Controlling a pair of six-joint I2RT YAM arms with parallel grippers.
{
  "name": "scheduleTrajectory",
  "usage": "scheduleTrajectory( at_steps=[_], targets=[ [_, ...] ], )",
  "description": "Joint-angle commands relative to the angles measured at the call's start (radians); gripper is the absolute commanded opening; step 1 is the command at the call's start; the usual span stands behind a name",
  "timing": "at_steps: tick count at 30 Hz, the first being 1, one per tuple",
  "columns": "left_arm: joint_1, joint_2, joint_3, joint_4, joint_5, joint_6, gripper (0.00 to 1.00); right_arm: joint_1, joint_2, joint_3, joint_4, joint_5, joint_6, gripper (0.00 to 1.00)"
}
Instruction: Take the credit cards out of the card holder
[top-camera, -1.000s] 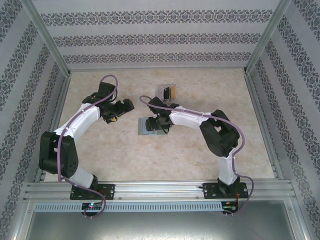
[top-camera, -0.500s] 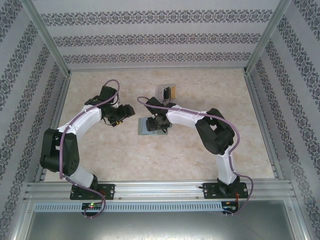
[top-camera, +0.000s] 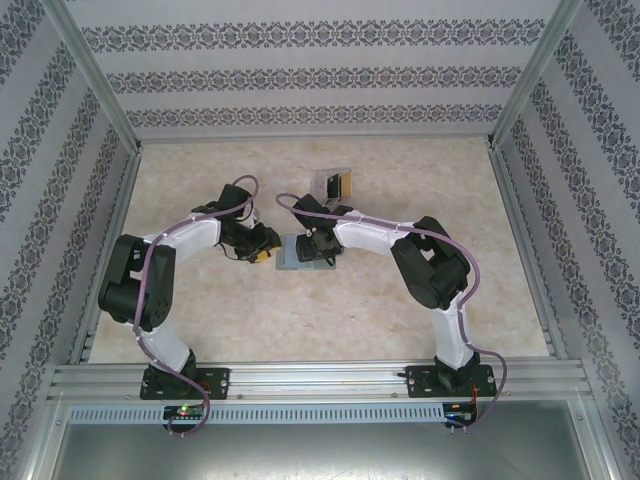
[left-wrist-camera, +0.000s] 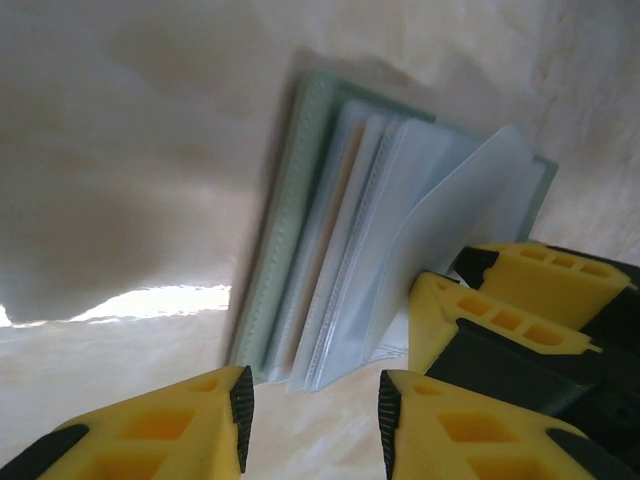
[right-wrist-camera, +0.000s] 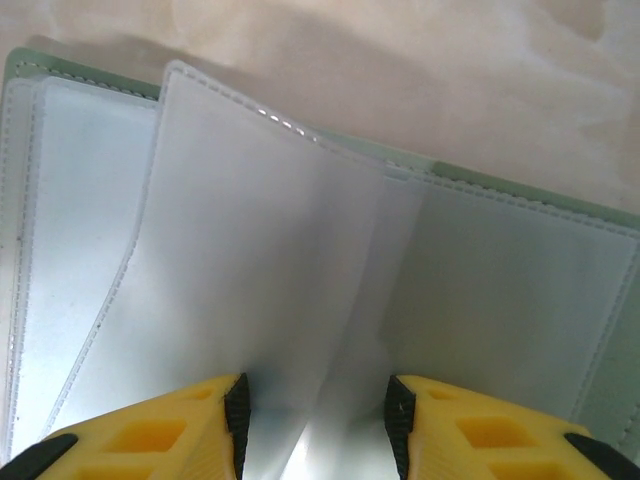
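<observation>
At the middle of the table (top-camera: 250, 320), my right gripper (right-wrist-camera: 318, 405) straddles a clear sleeve (right-wrist-camera: 250, 250) of the card holder (left-wrist-camera: 290, 200) with fingers parted, while my left gripper (left-wrist-camera: 312, 405) gapes empty beside it.

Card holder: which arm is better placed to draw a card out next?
Likely left: the left end effector, open, faces the fanned sleeve edges of the card holder; the right end effector stands over it, straddling a raised clear sleeve.

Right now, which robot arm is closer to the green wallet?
Right. The right fingers sit over the open wallet, either side of a clear sleeve. The left fingers are just short of its edge.
</observation>
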Motion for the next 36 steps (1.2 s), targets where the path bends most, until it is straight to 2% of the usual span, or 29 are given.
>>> scheduleTrajectory(
  at_steps=[1, 5, 12, 15, 18, 21, 25, 36],
  targets=[
    [-0.028, 0.037, 0.024, 0.031, 0.025, -0.013, 0.39, -0.021, 0.044, -0.051, -0.056, 0.028, -0.009, 0.44],
    [-0.050, 0.078, 0.041, 0.025, 0.017, -0.011, 0.38, -0.024, 0.044, -0.050, -0.053, 0.019, -0.008, 0.44],
    [-0.065, 0.100, 0.071, -0.007, 0.001, 0.007, 0.30, -0.023, 0.042, -0.046, -0.053, 0.016, -0.008, 0.44],
    [-0.064, 0.080, 0.091, -0.061, -0.053, 0.032, 0.32, -0.023, 0.043, -0.047, -0.054, 0.016, -0.008, 0.44],
    [-0.064, 0.047, 0.103, -0.110, -0.116, 0.056, 0.37, -0.023, 0.040, -0.048, -0.053, 0.017, -0.008, 0.44],
    [-0.064, 0.018, 0.093, -0.078, -0.078, 0.055, 0.37, -0.023, 0.040, -0.050, -0.053, 0.014, -0.008, 0.44],
    [-0.075, 0.037, 0.088, -0.043, -0.034, 0.040, 0.26, -0.022, 0.040, -0.051, -0.048, 0.011, -0.008, 0.44],
    [-0.091, 0.102, 0.091, -0.033, -0.048, 0.029, 0.28, -0.023, 0.037, -0.059, -0.045, -0.001, -0.004, 0.44]
  ],
)
